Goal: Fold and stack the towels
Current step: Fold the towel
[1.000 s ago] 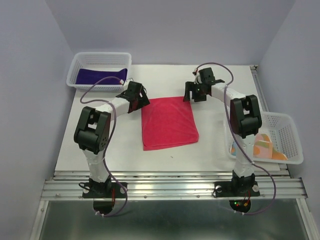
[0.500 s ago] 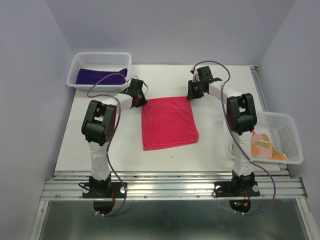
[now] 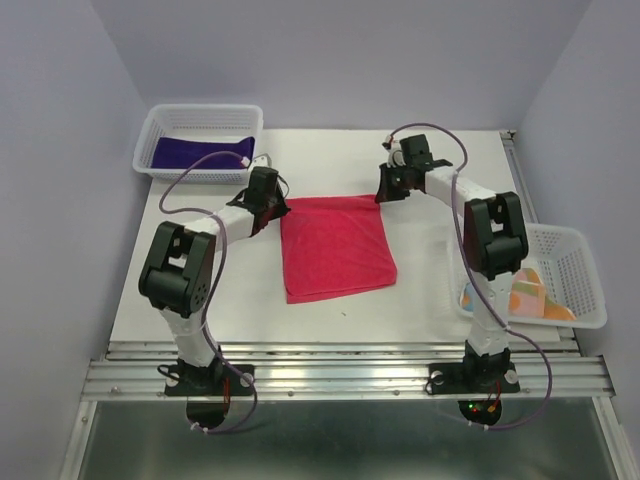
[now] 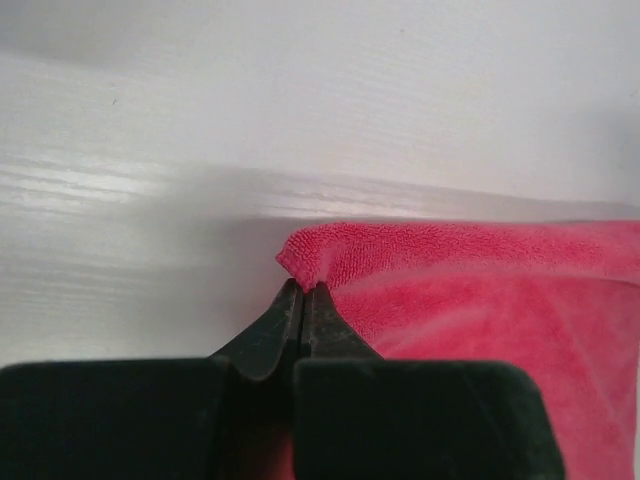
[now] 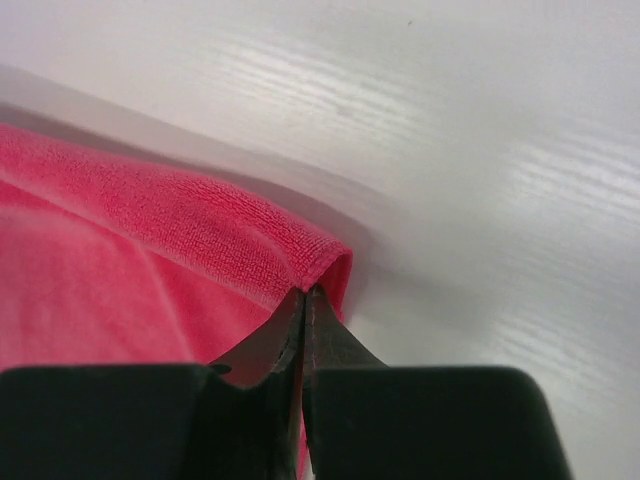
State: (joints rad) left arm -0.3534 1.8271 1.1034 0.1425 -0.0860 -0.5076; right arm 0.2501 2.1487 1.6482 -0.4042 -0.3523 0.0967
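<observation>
Left tool [image 4: 302,289] and right tool [image 5: 305,291] have just closed, pinching far corners of the pink towel [image 3: 335,250]. I judge the fold can start.

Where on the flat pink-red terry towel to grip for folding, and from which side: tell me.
Take the pink-red terry towel at its two far corners, each from its outer side, coming in low over the white table. It lies flat, so only corners lift into a pinchable lip; the left gripper and right gripper are shut on them.
</observation>
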